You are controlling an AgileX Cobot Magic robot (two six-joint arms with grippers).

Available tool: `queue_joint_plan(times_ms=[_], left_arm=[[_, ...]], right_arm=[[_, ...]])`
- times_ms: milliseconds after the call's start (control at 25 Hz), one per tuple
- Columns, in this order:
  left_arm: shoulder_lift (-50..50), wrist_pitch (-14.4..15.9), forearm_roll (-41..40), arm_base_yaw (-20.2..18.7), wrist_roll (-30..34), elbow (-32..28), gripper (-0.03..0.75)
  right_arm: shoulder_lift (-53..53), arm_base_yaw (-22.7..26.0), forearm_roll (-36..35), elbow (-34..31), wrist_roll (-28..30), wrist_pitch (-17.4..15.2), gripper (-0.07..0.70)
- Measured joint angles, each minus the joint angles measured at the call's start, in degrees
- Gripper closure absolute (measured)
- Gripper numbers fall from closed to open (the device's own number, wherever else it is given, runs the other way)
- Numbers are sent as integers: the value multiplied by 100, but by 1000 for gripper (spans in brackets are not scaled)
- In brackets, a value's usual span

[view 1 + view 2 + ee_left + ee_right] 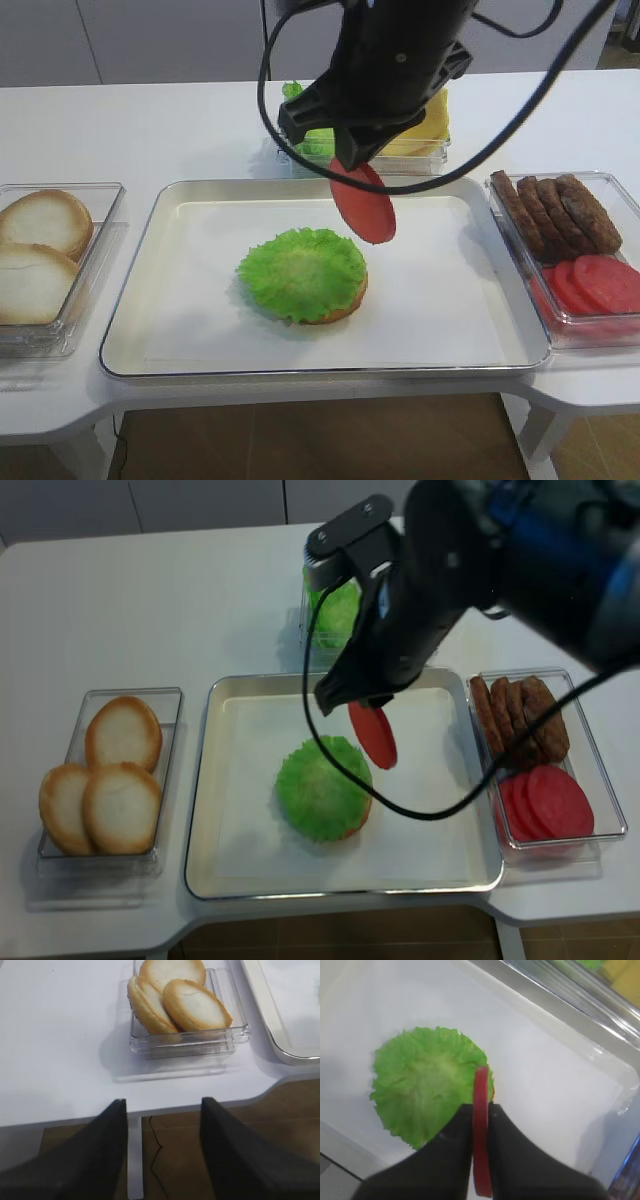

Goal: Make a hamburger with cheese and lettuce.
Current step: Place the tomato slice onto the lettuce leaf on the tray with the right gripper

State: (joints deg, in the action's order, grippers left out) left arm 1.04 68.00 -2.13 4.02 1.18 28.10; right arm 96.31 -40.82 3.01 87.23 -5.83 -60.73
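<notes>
While right hand [481, 1125] grips red slice [481, 1130], hamburger [427, 1105] below

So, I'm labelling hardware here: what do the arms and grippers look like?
The right gripper is glossy black and bulky, with black cables looping around it; its fingers are matte black wedges. The left gripper shows two flat dark prongs. No markings are visible.

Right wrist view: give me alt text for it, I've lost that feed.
The right gripper pinches a red round slice on edge, just above the rim of the lettuce that covers the hamburger base. Both sit over the white-lined metal tray, whose raised rim crosses the upper right.
</notes>
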Motion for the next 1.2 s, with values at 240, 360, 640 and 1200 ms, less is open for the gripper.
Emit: queue_joint_plan(times_ms=[240, 360, 640, 1200], left_arm=[[0, 0, 0, 0, 0, 0, 363], [0, 0, 0, 0, 0, 0, 363], [0, 0, 0, 0, 0, 0, 363], [0, 0, 0, 0, 0, 0, 363]], right_arm=[[555, -186, 454, 110, -35, 79, 554], [647, -186, 620, 110, -47, 104, 554], [668, -195, 761, 110, -81, 283, 554], [708, -195, 761, 110, -129, 424, 554]])
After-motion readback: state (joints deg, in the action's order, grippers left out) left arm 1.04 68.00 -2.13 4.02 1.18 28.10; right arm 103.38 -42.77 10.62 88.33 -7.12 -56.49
